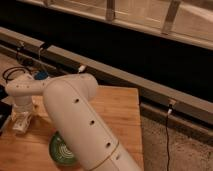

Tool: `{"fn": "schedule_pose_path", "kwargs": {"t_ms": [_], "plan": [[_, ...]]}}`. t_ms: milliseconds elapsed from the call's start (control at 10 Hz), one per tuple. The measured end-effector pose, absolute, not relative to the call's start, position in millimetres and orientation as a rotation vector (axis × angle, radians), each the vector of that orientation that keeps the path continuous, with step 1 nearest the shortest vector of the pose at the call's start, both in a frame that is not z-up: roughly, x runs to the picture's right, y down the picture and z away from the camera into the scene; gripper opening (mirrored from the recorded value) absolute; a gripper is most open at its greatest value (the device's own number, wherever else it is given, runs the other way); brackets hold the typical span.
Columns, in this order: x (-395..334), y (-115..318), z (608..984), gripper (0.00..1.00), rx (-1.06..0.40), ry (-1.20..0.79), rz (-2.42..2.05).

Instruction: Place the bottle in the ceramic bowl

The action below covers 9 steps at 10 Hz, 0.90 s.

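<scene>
Slippage risk: your gripper (22, 115) down over the bottle (20, 124), grasp unclear, could drop it short of the ceramic bowl (59, 150).

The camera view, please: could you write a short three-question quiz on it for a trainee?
1. True or false: the bottle already lies inside the ceramic bowl.
2. Where is the gripper? (A) over the bowl; (B) on the left side of the wooden table, right by the bottle; (C) off the table, by the wall.
3. What partly hides the bowl from the camera?

Key: 1 false, the bottle lies on the table, left of the bowl. 2 B. 3 the robot's own arm.
</scene>
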<state>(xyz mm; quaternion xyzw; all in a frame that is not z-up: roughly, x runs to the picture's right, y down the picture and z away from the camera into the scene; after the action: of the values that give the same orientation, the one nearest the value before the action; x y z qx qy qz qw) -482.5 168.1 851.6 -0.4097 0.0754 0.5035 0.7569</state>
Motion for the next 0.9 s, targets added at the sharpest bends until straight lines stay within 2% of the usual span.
{"fn": "schedule_pose_path", "kwargs": {"t_ms": [200, 700, 800, 900], "plan": [[-486, 175, 858, 0.61, -0.884, 0.199, 1.077], [-479, 168, 858, 0.12, -0.875, 0.202, 1.08], [-479, 168, 858, 0.04, -0.875, 0.202, 1.08], [-476, 168, 857, 0.0, -0.867, 0.196, 1.086]]}}
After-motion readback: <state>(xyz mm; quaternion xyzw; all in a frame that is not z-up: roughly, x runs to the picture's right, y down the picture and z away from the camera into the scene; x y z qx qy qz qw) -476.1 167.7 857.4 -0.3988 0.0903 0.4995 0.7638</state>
